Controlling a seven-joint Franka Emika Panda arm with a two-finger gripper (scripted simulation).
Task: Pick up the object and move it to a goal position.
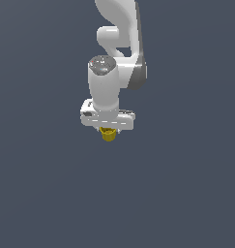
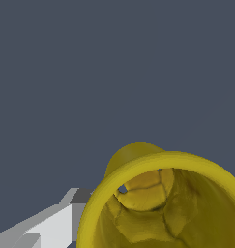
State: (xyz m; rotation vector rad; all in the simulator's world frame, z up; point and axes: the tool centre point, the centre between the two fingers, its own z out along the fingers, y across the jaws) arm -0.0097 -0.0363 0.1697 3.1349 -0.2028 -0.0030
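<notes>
Grey backdrop, yellow cup under end effector

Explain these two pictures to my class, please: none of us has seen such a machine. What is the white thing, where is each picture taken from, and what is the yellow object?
Both pictures are computer renders of one moment. The white shape is a robot arm, seen in the exterior view by a camera standing off the arm. At its lower end sits the gripper, the part that grasps. Just beneath it a small yellow cup pokes out; the gripper seems to hold it, though its fingers are mostly hidden. The other picture comes from a camera on the wrist, looking along the gripper: there the cup fills the corner, seen into its open mouth, with one pale finger beside it. The plain grey background shows nothing else.
</notes>
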